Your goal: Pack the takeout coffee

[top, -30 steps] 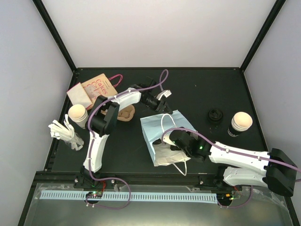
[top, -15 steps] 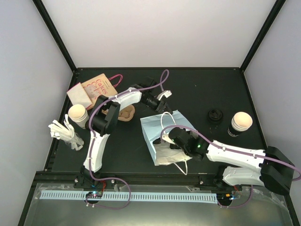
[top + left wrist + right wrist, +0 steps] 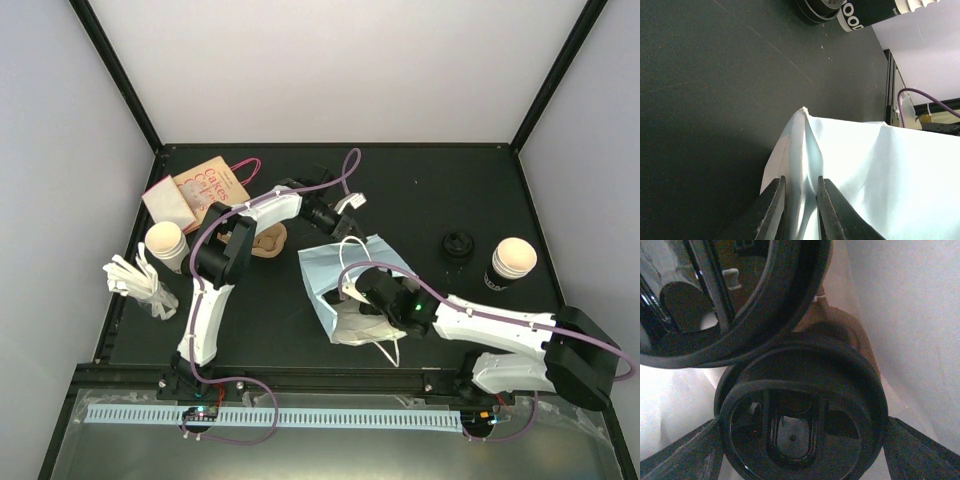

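Observation:
A light blue paper bag (image 3: 340, 262) stands upright mid-table. My left gripper (image 3: 350, 204) is at its far edge; in the left wrist view the fingers (image 3: 772, 210) pinch a raised fold of the bag (image 3: 875, 170). My right gripper (image 3: 364, 294) reaches into the bag's mouth. Its fingers (image 3: 685, 455) clasp a black lid (image 3: 800, 415) from both sides, with something brown (image 3: 845, 325) behind it. I cannot tell whether the lid sits on a cup. One coffee cup (image 3: 512, 261) stands at the right and another (image 3: 166, 243) at the left.
A loose black lid (image 3: 458, 245) lies beside the right cup. At the back left are a brown printed bag with pink handles (image 3: 215, 180) and napkins (image 3: 168, 204). White cutlery (image 3: 138, 280) stands at the left edge. A brown object (image 3: 268, 242) lies under the left arm.
My right arm has pushed left and deeper into the bag's mouth. The left gripper's jaws have narrowed onto the bag's fold. The bag's near end has shifted slightly.

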Robot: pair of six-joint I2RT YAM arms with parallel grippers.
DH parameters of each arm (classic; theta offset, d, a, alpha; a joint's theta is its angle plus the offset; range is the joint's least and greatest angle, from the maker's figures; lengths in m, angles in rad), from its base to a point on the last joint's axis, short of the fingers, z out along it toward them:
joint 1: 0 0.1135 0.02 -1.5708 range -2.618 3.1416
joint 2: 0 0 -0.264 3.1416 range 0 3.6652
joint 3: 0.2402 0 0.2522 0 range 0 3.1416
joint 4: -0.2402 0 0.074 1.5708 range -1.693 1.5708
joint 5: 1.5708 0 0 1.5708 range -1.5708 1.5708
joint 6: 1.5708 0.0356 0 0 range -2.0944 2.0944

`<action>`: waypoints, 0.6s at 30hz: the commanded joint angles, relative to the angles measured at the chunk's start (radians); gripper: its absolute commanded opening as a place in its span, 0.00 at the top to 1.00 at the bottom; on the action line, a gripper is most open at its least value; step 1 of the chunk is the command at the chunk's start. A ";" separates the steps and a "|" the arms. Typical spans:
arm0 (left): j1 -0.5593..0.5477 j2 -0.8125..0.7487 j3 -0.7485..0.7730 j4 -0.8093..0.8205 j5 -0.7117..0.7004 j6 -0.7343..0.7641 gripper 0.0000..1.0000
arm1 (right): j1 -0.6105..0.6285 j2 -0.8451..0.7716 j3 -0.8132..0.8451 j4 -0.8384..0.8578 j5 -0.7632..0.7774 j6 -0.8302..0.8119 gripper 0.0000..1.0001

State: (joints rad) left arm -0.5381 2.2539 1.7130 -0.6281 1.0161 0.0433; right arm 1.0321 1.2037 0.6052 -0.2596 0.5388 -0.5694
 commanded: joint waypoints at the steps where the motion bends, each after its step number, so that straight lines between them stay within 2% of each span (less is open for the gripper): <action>1: -0.046 0.035 0.017 -0.091 0.058 0.053 0.82 | -0.035 0.045 0.008 -0.077 -0.025 0.035 0.42; 12: -0.059 0.037 0.016 -0.101 0.067 0.064 0.83 | -0.089 0.131 0.094 -0.184 -0.125 0.092 0.42; 18: -0.061 0.033 0.016 -0.102 0.067 0.067 0.83 | -0.090 0.121 0.103 -0.221 -0.145 0.103 0.42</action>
State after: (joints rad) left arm -0.5385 2.2654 1.7145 -0.6315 0.9985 0.0769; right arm 0.9668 1.2919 0.7277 -0.3618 0.4492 -0.5018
